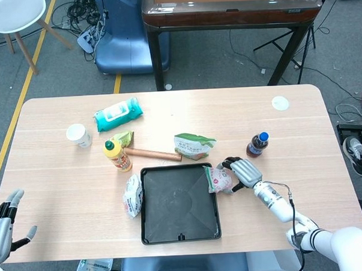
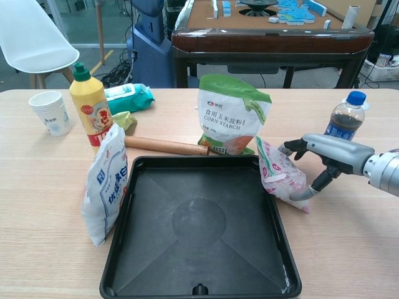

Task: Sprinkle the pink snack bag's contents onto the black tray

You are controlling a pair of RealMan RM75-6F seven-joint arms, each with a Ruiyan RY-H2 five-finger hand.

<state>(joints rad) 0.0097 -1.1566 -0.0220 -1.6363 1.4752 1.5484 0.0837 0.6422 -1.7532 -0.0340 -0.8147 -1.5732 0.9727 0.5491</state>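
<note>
The pink snack bag (image 1: 219,180) (image 2: 280,175) leans against the right rim of the black tray (image 1: 178,204) (image 2: 199,230). My right hand (image 1: 242,172) (image 2: 324,156) grips the bag from its right side, with fingers over the top edge and the thumb curled under the lower part. The tray lies flat at the table's front middle with nothing in it. My left hand (image 1: 2,230) hangs off the table's front left corner with its fingers spread and nothing in it; only the head view shows it.
Behind the tray stand a corn starch bag (image 2: 232,115) and a rolling pin (image 2: 165,146). A white bag (image 2: 106,184) leans on the tray's left rim. A cola bottle (image 2: 346,118) stands behind my right hand. A yellow squeeze bottle (image 2: 90,109), paper cup (image 2: 51,112) and wipes pack (image 2: 128,98) are at the back left.
</note>
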